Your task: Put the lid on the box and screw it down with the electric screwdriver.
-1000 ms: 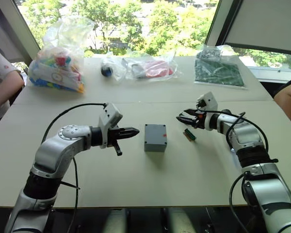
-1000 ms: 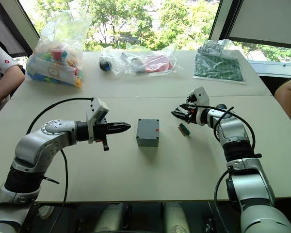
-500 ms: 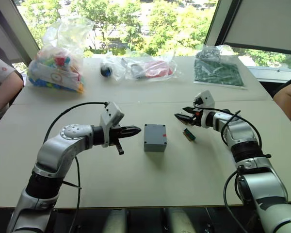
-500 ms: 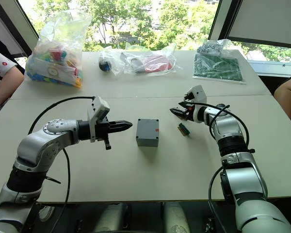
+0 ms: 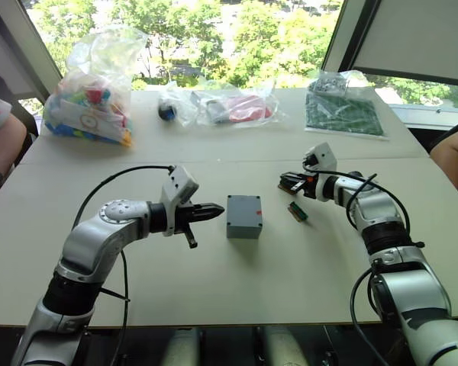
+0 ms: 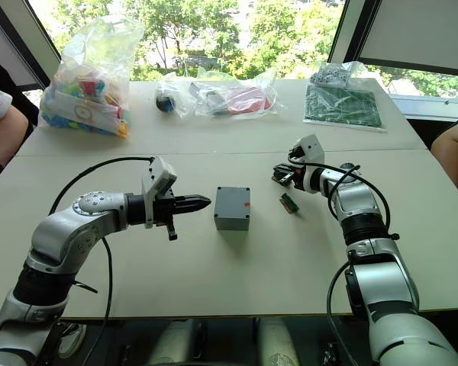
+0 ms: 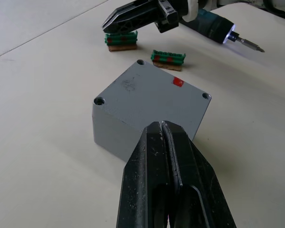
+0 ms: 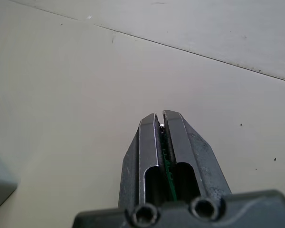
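Observation:
The grey box (image 5: 244, 226) stands mid-table with the lid (image 7: 147, 90) flat on top of it, corner screw holes and a red mark showing. My left gripper (image 5: 216, 207) is shut and empty. It points at the box's left side, just short of it. My right gripper (image 5: 284, 183) is shut, hovering right of the box. A green connector (image 7: 121, 40) lies directly beneath its fingers and shows green through the slit between them. In the left wrist view the electric screwdriver (image 7: 211, 24) lies beyond the right gripper, tip light on, bit pointing away.
A second green connector (image 5: 298, 211) lies between the box and my right arm. Plastic bags of parts (image 5: 91, 95) (image 5: 233, 107) and green boards (image 5: 343, 113) line the far edge. A person's arm (image 5: 0, 145) is at the left edge and another's (image 5: 454, 156) at the right.
My right gripper has gone from open to shut, staying in about the same place. My left gripper has edged slightly toward the box. The person's arm at the left has drawn back.

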